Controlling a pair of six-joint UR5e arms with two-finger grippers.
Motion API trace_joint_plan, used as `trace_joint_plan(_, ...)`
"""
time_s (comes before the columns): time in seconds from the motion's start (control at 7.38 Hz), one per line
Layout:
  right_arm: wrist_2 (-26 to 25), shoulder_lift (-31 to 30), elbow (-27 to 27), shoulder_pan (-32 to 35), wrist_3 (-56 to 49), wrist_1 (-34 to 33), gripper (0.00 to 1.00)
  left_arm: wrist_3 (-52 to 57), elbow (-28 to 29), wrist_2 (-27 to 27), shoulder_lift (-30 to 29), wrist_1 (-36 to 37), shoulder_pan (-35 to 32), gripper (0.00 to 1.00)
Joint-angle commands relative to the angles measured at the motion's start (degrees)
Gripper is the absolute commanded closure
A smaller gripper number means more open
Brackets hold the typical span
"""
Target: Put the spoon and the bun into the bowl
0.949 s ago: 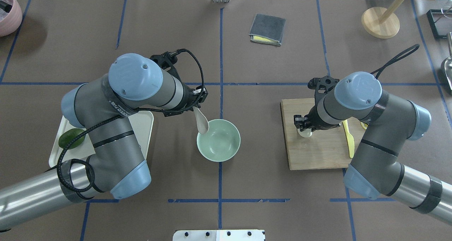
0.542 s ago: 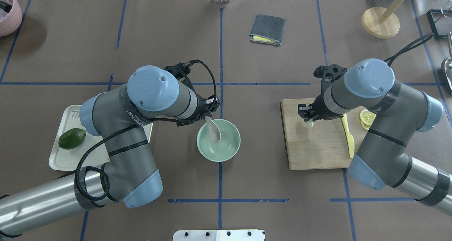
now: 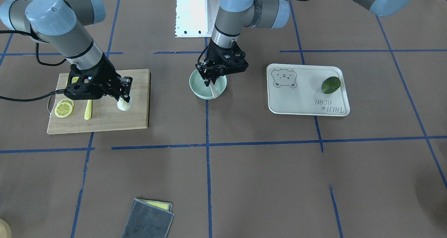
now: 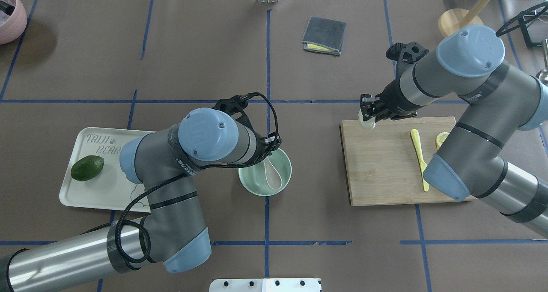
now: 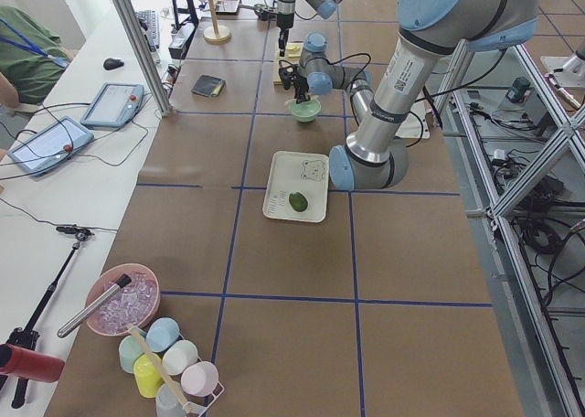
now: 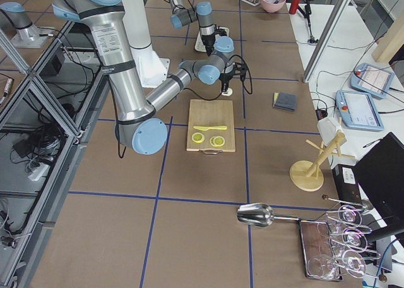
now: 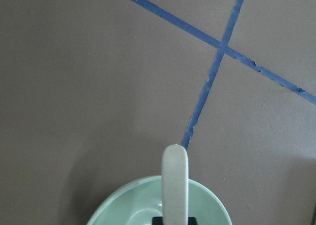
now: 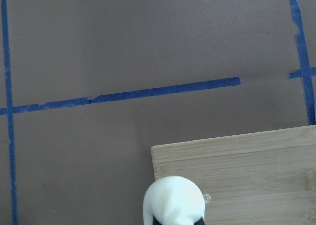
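Note:
My left gripper [image 4: 270, 154] is shut on the pale spoon [image 4: 272, 175] and holds it by the handle, scoop down inside the mint-green bowl [image 4: 250, 186]. In the left wrist view the spoon [image 7: 175, 184] points out over the bowl [image 7: 121, 209]. In the front view this gripper [image 3: 211, 79] hangs over the bowl [image 3: 196, 89]. My right gripper [image 4: 368, 115] is shut on the white bun [image 4: 367, 123] and holds it over the far left corner of the wooden board [image 4: 385, 168]. The bun [image 8: 174, 200] also shows in the right wrist view.
A yellow knife [image 4: 418, 157] and lemon slices [image 3: 64, 109] lie on the board. A cream bear tray [image 4: 102, 189] with an avocado [image 4: 87, 168] sits left of the bowl. A folded grey cloth [image 4: 324, 35] lies at the far middle, and a wooden stand [image 4: 461, 26] at the far right.
My left arm moved right and lowered the spoon's scoop into the bowl. My right arm carried the bun from the board's middle left to its far left corner.

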Motion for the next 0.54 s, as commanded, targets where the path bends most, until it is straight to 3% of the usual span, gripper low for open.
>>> trace_joint_plan(0.0, 0.22, 0.61, 0.02, 0.13, 1.16, 0.17, 0.71, 3.08, 0.22, -0.01, 0.30, 0.40, -3.41, 0.38)
trace_joint_plan(0.14, 0.22, 0.69, 0.02, 0.04, 1.16, 0.17, 0.71, 5.01, 0.31, -0.10, 0.83, 0.58, -5.08, 0.36)
trace_joint_plan(0.27, 0.22, 2.26, -0.06, 0.04, 1.51, -0.01, 0.71, 5.29, 0.23, -0.62, 0.92, 0.76, -6.49, 0.00)
trace_joint_plan(0.41, 0.22, 3.93, -0.24, -0.57, 4.39, 0.08, 0.71, 6.08, -0.47, -0.89, 1.79, 1.89, -8.77, 0.00)
